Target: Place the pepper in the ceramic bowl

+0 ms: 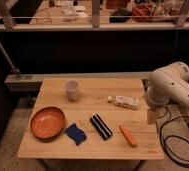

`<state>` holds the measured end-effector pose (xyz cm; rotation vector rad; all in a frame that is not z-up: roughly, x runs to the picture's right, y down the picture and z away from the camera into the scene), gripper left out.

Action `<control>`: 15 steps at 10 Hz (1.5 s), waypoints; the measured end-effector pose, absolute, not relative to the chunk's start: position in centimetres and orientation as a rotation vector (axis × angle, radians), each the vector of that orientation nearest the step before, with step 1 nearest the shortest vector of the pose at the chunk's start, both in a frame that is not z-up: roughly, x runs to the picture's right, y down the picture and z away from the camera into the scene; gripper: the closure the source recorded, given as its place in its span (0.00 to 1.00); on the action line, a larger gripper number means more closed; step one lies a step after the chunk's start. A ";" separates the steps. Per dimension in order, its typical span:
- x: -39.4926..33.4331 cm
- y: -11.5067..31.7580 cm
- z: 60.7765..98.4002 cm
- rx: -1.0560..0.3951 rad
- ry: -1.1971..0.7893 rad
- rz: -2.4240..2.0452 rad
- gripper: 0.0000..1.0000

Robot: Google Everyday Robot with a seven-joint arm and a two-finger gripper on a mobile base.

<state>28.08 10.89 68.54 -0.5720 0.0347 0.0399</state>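
The pepper (128,135), a small tapered orange piece, lies on the wooden table near its front right. The ceramic bowl (48,122), a wide shallow orange-brown dish, sits at the table's front left and has nothing in it. My gripper (152,116) hangs from the white arm (172,86) at the table's right edge. It is to the right of and slightly behind the pepper, apart from it, and holds nothing that I can see.
A translucent white cup (71,90) stands at the back left. A white box-like item (125,102) lies at the back right. A black-and-white striped bar (101,126) and a blue cloth-like piece (76,133) lie between bowl and pepper. Cables (180,142) trail on the floor at right.
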 end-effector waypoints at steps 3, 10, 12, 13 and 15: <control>25.5 11.9 69.3 -0.582 -0.005 0.040 0.20; 22.8 13.5 70.6 -0.583 -0.058 0.010 0.20; 22.8 14.3 71.4 -0.580 -0.067 -0.006 0.20; 22.7 14.6 71.8 -0.580 -0.071 -0.015 0.20; 21.5 15.2 72.4 -0.582 -0.073 -0.041 0.20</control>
